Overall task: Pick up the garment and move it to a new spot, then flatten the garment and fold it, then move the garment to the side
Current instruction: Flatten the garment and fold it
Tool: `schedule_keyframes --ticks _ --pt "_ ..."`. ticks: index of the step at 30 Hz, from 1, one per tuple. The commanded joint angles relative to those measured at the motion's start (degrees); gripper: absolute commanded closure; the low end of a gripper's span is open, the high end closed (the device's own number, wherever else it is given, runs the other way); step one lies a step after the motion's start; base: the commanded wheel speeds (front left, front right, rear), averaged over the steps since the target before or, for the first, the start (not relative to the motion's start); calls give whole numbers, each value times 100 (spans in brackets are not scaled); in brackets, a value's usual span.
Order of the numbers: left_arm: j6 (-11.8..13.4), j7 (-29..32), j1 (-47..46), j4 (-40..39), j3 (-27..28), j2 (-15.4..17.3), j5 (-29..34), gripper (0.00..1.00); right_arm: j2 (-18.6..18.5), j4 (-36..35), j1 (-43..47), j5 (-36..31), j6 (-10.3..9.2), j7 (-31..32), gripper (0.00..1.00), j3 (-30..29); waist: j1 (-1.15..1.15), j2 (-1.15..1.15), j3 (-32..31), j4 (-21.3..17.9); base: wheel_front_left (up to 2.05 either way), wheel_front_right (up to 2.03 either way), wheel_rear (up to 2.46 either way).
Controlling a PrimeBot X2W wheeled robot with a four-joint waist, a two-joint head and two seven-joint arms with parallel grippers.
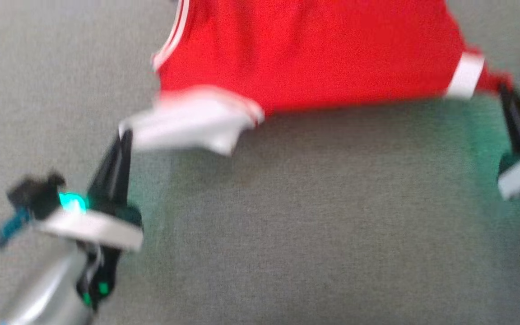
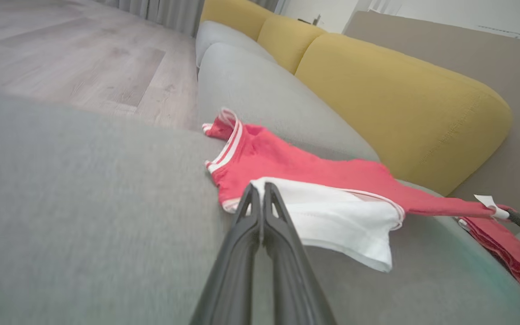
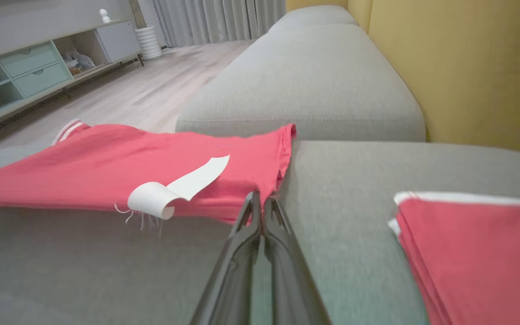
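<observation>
Gripping the garment (image 1: pixel 314 54) at its two near corners, I had it stretched across the grey seat (image 1: pixel 309 225), up at twelve o'clock in the blurred head view. My left pincer (image 1: pixel 124 135) sat at eight o'clock, its fingers pinched together on the corner where a white panel (image 1: pixel 188 124) flopped outward. From the left wrist that panel hung just past my fingertips toward four o'clock, with the red cloth and its white-striped edge running on to twelve. My right pincer (image 1: pixel 506 90) stood at three o'clock, its fingers likewise pressed narrow on the red hem. A white label (image 3: pixel 183 185) curled on the cloth just beside my tips, at ten o'clock in the right wrist view. The near edge ran straight and taut between my two grips and looked slightly raised off the seat, though I could not tell how much of the rest lay flat. A second red pile (image 3: pixel 481 253) with white trim lay on the seat at four o'clock of my right fingers, apart from the garment. Yellow cushions (image 2: pixel 400 99) backed the seat at one o'clock in the left wrist view, and wood floor (image 2: pixel 84 54) showed at ten.
</observation>
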Motion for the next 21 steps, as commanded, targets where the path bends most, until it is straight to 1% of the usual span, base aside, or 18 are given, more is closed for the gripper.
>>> schedule_keyframes --ticks 1,6,10,12,17,21 --pt "86 -29 201 -253 398 177 23 100 -242 -269 376 41 -4 -69 100 -108 2 0 -267 -95 0 0 0" --pt "230 -29 1238 -580 534 63 84 100 -305 -717 1477 -3 -4 -69 100 -498 2 0 -500 -109 0 0 0" --pt "326 -29 1797 -832 630 -3 65 100 -352 -1053 2226 -128 -4 -69 100 -813 2 0 -634 -101 0 0 0" --pt "425 -29 2022 -968 666 -7 38 100 -363 -1206 2532 -146 -4 -68 100 -916 2 0 -685 -114 0 0 0" --pt "597 24 2382 -1292 698 36 -55 100 -335 -1553 2949 -239 -4 80 100 -1180 2 0 -781 -172 0 0 0" --pt "684 177 2310 -1455 703 66 -95 100 -217 -1733 3027 -314 -4 220 100 -1392 2 0 -753 -185 0 0 0"
